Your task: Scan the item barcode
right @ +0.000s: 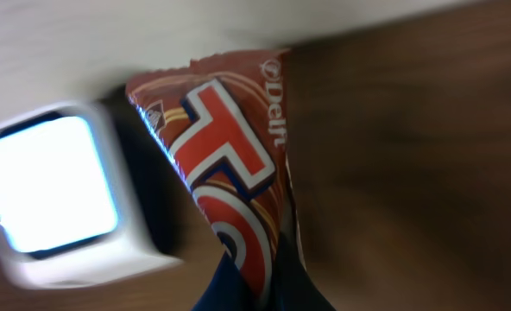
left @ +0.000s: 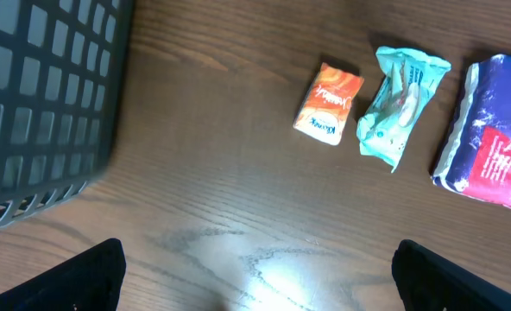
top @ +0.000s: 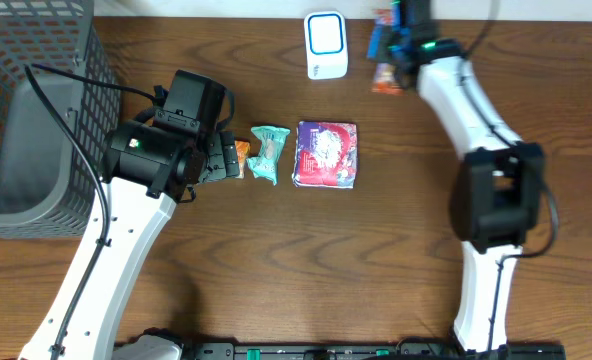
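A red snack packet (right: 230, 164) with white lettering is pinched around its middle by my right gripper (right: 264, 289), which is shut on it. The packet hangs right beside the white barcode scanner (right: 57, 199), whose bright window faces up. In the overhead view the scanner (top: 326, 45) stands at the table's back edge, with the packet (top: 386, 78) and right gripper (top: 401, 48) just to its right. My left gripper (left: 260, 281) is open over bare wood, with nothing between its dark fingertips (left: 91, 276).
Ahead of the left gripper lie a small orange packet (left: 329, 104), a teal wrapped item (left: 400, 104) and a blue-purple pack (left: 493, 147). A grey mesh basket (top: 26, 120) stands at the table's far left.
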`<act>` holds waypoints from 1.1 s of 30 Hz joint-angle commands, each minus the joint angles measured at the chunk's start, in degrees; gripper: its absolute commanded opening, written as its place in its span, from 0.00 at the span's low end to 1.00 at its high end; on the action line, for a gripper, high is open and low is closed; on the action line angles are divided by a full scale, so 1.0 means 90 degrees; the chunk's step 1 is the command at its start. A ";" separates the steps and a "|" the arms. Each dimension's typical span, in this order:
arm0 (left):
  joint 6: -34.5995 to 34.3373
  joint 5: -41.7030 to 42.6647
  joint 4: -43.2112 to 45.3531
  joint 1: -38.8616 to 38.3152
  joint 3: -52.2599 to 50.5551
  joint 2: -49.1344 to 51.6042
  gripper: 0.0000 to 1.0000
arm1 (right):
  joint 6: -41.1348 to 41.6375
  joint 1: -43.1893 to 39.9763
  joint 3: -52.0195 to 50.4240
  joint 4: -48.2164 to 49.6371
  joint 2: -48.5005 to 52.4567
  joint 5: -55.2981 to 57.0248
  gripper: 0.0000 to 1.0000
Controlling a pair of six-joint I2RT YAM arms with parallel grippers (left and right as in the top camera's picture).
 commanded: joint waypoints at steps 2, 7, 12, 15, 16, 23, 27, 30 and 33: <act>-0.0056 -0.0012 -0.0019 0.0034 0.0051 -0.0032 0.98 | 0.0029 -0.0704 0.0112 -0.0843 -0.0333 0.0719 0.01; -0.0056 -0.0012 -0.0019 0.0034 0.0051 -0.0032 0.98 | -0.0682 -0.1433 0.0097 -0.1666 -0.0299 0.0741 0.01; -0.0056 -0.0012 -0.0019 0.0034 0.0051 -0.0032 0.98 | -0.1579 -0.1882 0.0097 -0.2115 -0.0289 0.0743 0.01; -0.0056 -0.0012 -0.0019 0.0034 0.0051 -0.0032 0.98 | -0.1872 -0.2072 0.0087 -0.2307 -0.0287 0.0746 0.09; -0.0056 -0.0012 -0.0019 0.0034 0.0051 -0.0032 0.98 | -0.1880 -0.2130 0.0085 -0.2348 -0.0287 0.0772 0.16; -0.0056 -0.0012 -0.0019 0.0034 0.0051 -0.0032 0.98 | -0.1870 -0.2358 0.0073 -0.2657 -0.0287 0.0816 0.56; -0.0056 -0.0012 -0.0019 0.0034 0.0051 -0.0032 0.98 | -0.1987 -0.2336 0.0073 -0.2807 -0.0287 0.0058 0.57; -0.0056 -0.0012 -0.0019 0.0034 0.0051 -0.0032 0.98 | -0.2164 -0.2266 0.0073 -0.2875 -0.0287 -0.1059 0.57; -0.0056 -0.0012 -0.0019 0.0034 0.0051 -0.0032 0.98 | -0.2142 -0.2166 0.0073 -0.2892 -0.0287 -0.1897 0.53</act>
